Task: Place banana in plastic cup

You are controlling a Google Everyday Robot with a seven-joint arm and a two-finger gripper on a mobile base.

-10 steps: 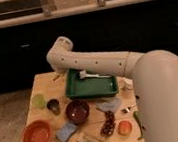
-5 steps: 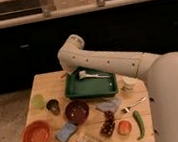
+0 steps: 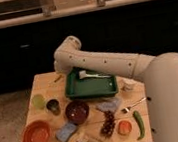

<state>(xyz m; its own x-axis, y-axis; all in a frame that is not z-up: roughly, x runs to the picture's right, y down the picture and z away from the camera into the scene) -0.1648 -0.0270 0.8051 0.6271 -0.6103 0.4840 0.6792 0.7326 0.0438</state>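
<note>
The banana [image 3: 58, 79] is a small dull-yellow piece held in my gripper above the wooden table's far left part, just left of the green tray [image 3: 91, 88]. The plastic cup [image 3: 38, 101] is a pale yellow-green tumbler standing upright on the left side of the table, in front of the banana and apart from it. My white arm [image 3: 101, 63] reaches from the lower right over the tray, and its bent joint hangs above the banana. My gripper is hidden past that joint, and I cannot see it.
A dark metallic cup [image 3: 53, 106] stands right of the plastic cup. Nearer me are a dark red bowl [image 3: 77, 111], an orange bowl [image 3: 37, 135], a blue sponge [image 3: 67, 132], grapes [image 3: 108, 124], a green pepper [image 3: 138, 123], a fork [image 3: 133, 105] and a white cup [image 3: 129, 84].
The arm's bent joint has hardly moved and still hangs near the banana. The objects on the table have not moved.
</note>
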